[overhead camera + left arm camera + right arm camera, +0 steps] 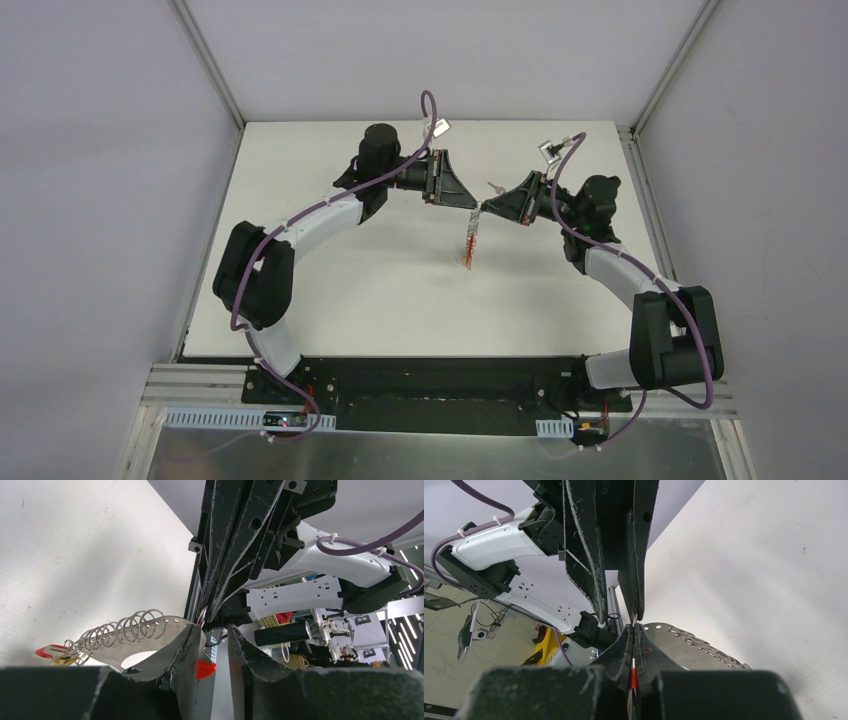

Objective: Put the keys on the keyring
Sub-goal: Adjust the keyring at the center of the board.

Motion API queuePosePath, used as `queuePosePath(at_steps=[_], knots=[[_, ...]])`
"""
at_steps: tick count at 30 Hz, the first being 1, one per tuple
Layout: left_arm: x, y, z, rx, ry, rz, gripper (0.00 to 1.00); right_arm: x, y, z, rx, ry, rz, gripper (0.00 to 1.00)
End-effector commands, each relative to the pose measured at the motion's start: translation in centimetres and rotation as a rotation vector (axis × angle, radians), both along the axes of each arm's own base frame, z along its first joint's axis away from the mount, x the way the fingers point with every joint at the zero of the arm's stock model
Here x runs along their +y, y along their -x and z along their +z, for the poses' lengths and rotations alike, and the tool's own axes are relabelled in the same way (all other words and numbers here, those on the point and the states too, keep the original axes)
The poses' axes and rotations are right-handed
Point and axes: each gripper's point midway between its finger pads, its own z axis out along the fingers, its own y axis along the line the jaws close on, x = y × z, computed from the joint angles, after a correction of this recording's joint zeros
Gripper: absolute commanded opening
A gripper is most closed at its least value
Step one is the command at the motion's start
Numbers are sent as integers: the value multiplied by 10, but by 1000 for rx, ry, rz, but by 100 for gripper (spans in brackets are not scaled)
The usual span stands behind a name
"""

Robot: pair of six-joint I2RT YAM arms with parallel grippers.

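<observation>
Left wrist view: the left gripper's [214, 632] fingers stand part-way apart. The end of the keyring [160, 630] sits in their gap, its grey half against one finger and its red half [206, 669] poking out between them. Whether it is truly clamped I cannot tell. Just above those tips the right gripper [204, 611] is clenched tight, pinching a small metal loop [202, 615]; whether that loop belongs to a key I cannot tell. Outward from the fingers, the row of wire clips [120, 630] trails away, the far end dropping toward the table [75, 555]. Handing the keyring from the right gripper to the left looks to be the step in hand. To do it well, I judge the left should close firmly on the ring. The right should feed the loop in small moves along the clip's line without twisting, since a slip could drop both.
</observation>
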Motion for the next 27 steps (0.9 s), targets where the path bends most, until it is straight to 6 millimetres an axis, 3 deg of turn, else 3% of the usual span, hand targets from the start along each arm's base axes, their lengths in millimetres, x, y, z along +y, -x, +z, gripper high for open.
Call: queuePosePath(at_steps=[1, 12, 27], knots=[[8, 4, 21, -66, 54, -12, 28, -2, 0, 13, -83, -15, 5, 0], [8, 1, 22, -64, 64, -6, 28, -2, 0, 12, -82, -13, 11, 0], [4, -10, 8, -31, 35, 12, 28, -2, 3, 15, -81, -20, 26, 0]])
